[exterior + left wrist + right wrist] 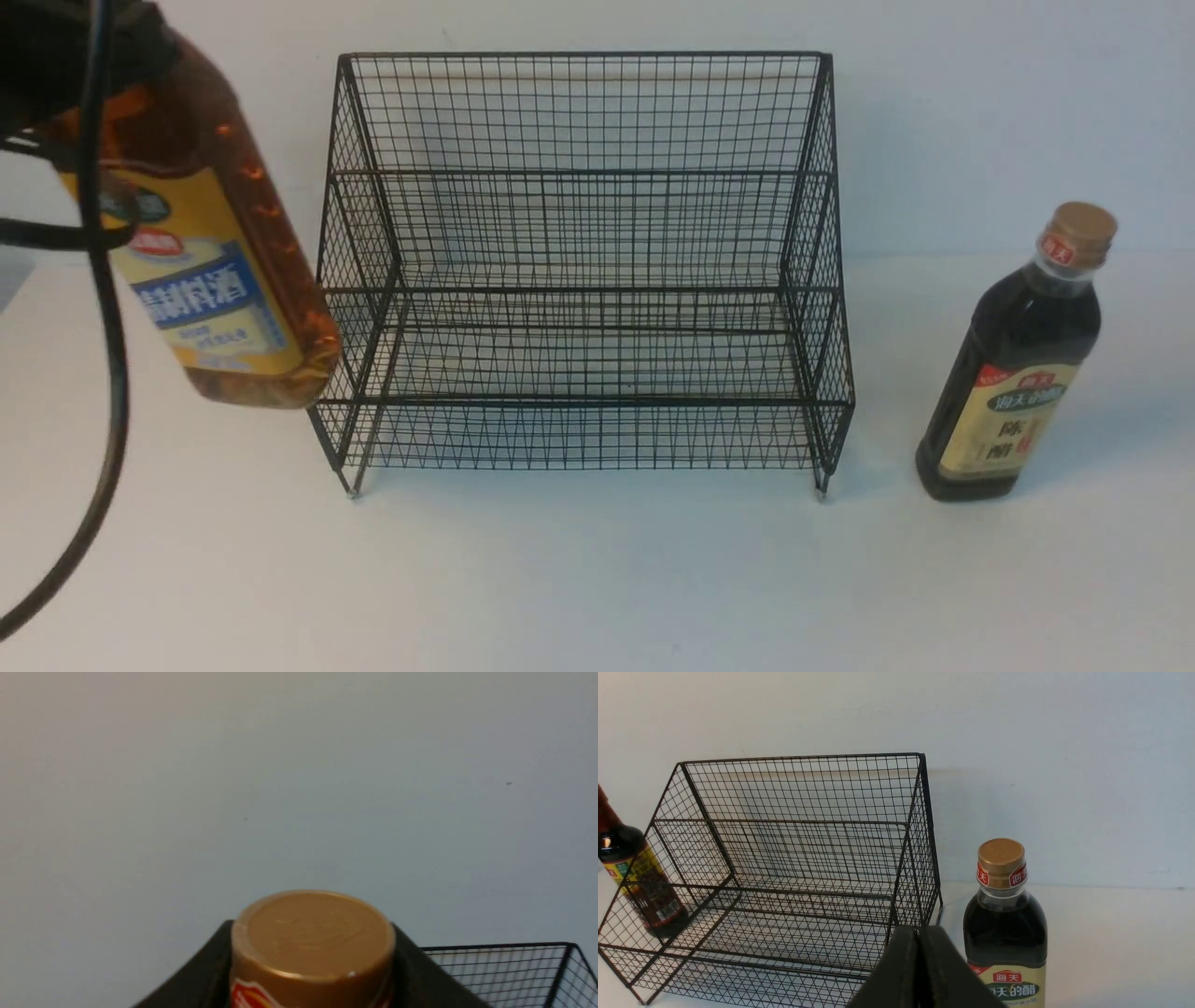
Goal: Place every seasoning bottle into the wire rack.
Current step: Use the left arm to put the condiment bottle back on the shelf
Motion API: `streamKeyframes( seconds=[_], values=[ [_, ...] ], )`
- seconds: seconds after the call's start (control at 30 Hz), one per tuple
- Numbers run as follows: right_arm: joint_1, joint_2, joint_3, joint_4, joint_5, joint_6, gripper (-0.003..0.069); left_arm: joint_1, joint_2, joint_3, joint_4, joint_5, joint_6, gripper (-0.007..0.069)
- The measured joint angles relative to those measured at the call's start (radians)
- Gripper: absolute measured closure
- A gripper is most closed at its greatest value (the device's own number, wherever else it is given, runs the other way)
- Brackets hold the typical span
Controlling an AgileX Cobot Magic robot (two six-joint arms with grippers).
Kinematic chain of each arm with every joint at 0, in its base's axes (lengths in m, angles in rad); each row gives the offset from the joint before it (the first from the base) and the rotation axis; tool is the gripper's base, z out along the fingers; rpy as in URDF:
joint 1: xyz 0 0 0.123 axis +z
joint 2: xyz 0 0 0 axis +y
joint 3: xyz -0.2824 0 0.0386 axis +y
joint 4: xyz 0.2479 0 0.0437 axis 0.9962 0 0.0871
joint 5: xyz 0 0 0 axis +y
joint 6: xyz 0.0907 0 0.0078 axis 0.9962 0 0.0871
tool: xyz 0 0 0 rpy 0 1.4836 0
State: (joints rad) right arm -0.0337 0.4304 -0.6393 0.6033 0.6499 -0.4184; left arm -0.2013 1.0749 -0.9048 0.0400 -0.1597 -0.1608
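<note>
My left gripper (70,65) is shut on the neck of the amber bottle (224,280) with the yellow-blue label. It holds the bottle tilted in the air, just left of the black wire rack (579,280). In the left wrist view the bottle's tan cap (313,933) sits between the dark fingers (420,975), with a rack corner (514,970) beyond. The rack's tiers hold nothing. The near-black bottle (1013,373) with the cream label stands right of the rack. My right gripper (919,940) is shut and empty, beside that bottle (1004,933) and the rack (794,858). The slim dark brown bottle (619,844) stands just left of the rack.
A black cable (112,373) hangs from my left arm down the front view's left edge. The white table (597,579) runs back to a white wall (980,112) right behind the rack.
</note>
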Motion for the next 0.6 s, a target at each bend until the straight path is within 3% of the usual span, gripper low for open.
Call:
streamKeyframes(
  seconds=[0.2,0.6],
  values=[
    [0.000,0.000,0.000,0.000,0.000,0.000,0.0676,-0.063,0.159,-0.044,-0.008,-0.041,-0.007,0.0314],
    [0.000,0.000,0.000,0.000,0.000,0.000,0.0676,-0.069,0.303,-0.096,-0.063,-0.133,-0.006,0.0314]
  ],
)
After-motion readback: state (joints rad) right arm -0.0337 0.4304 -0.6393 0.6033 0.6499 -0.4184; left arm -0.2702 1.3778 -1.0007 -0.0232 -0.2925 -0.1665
